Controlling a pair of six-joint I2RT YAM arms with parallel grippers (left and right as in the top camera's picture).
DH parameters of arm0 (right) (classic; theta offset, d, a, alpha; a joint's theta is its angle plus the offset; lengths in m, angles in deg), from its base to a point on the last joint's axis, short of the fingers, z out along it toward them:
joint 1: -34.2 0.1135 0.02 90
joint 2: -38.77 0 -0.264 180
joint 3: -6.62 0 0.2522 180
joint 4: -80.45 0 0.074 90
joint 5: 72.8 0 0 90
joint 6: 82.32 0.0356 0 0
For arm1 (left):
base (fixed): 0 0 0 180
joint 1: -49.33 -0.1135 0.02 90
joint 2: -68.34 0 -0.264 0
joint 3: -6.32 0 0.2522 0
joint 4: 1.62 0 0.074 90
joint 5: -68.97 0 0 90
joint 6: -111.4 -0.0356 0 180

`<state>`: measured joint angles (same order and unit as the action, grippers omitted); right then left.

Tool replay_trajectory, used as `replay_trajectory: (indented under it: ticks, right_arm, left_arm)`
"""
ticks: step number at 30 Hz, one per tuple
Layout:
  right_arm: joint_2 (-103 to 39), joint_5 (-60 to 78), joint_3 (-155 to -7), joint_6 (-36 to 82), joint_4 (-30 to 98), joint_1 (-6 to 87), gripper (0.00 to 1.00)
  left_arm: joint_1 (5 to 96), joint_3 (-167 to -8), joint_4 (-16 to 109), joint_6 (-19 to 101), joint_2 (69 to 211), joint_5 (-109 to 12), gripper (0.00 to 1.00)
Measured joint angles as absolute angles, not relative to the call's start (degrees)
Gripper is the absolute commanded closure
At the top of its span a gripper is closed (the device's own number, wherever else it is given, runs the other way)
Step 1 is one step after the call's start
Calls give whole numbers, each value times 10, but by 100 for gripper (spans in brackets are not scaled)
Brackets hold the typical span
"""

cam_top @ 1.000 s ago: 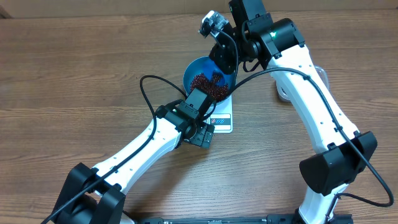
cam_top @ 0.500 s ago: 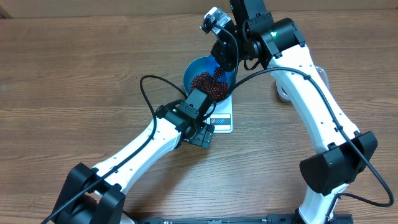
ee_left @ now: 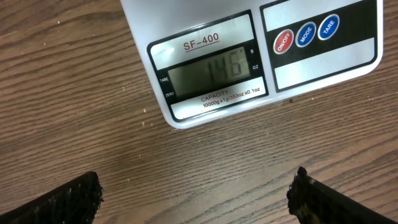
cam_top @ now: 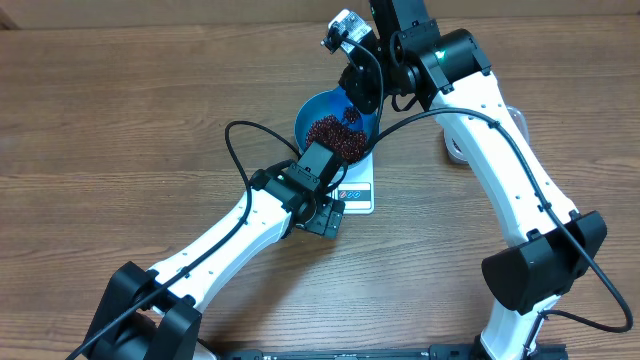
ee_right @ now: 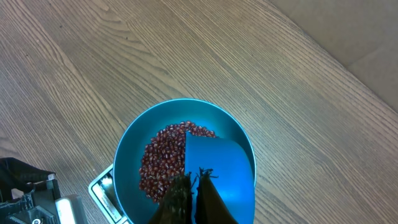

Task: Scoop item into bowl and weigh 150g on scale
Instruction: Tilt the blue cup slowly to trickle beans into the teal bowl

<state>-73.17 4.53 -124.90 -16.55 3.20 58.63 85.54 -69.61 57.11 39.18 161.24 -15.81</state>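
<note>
Lately, the right gripper (ee_right: 194,180), clamped on the scoop (ee_right: 217,155), has held still above the bowl (ee_right: 126,168); the beans (ee_right: 165,155) lie inside. The scale (ee_left: 205,18) seems to read 146, just short of target. The left gripper (ee_left: 196,202) gapes empty.

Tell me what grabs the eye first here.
The bright blue bowl of red-brown beans sits on the white scale mid-table, with the right pincer shut on a blue scoop over it. In the left wrist view the scale's display appears to read 146, just beyond the open left pincer.
</note>
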Motion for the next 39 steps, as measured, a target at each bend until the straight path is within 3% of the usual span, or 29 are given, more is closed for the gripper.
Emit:
replay_trajectory:
  ticks: [39]
  right_arm:
    - [-733, 58, -1249, -152, 40, 586, 96]
  left_arm:
    - [855, -696, 571, 392, 1612, -158, 0]
